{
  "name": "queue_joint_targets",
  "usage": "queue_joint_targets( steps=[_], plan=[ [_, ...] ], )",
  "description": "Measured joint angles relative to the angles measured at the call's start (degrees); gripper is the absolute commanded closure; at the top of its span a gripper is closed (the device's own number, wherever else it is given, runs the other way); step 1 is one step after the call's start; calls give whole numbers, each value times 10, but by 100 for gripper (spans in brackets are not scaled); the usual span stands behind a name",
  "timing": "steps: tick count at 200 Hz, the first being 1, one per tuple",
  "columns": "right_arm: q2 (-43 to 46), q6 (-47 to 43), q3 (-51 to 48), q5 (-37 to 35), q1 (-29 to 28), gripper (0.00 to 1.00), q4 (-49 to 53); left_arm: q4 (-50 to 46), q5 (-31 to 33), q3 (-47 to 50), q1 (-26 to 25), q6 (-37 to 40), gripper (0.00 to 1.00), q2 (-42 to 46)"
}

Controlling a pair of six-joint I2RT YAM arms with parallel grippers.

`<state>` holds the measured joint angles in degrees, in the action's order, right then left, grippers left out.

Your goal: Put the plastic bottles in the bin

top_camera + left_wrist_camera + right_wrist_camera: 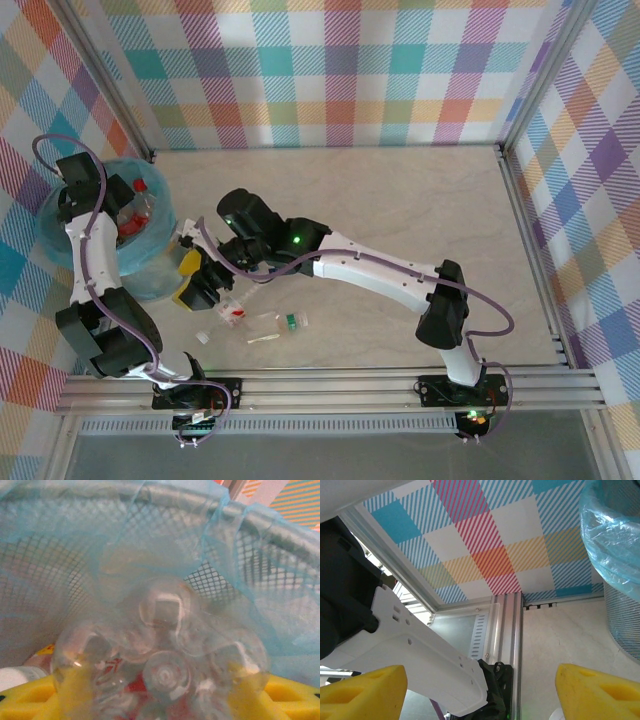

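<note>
A: Can you read any writing anywhere?

B: No, nothing legible. The bottle with the red label (232, 313) lying on the bench (400, 200) shows a red patch and no letters.

A: What about the one beside it?

B: The bottle with the green label (288, 321) is the same, a green mark on white that is too small to read.

A: The left wrist view is closer.

B: The clear bottle (165, 675) there is seen from its base, and the red print showing through it is blurred.

A: Anything in the bin (150, 255)?

B: The bottles inside it (140, 208) show red, but no words or numbers can be made out.
</note>
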<state>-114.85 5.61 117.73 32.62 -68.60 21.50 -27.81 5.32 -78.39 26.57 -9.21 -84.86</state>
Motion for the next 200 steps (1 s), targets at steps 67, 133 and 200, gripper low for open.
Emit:
queue_joint_targets(
  steps=[67, 133, 200],
  plan=[
    [0, -3, 0, -2, -5, 23, 10, -113, -18, -75, 0, -17, 7, 27],
    [0, -7, 0, -26, -7, 23, 26, -161, -13, -202, -5, -14, 11, 163],
    [51, -52, -47, -93, 11, 20, 70, -209, 5, -184, -215, -3, 14, 199]
  ],
)
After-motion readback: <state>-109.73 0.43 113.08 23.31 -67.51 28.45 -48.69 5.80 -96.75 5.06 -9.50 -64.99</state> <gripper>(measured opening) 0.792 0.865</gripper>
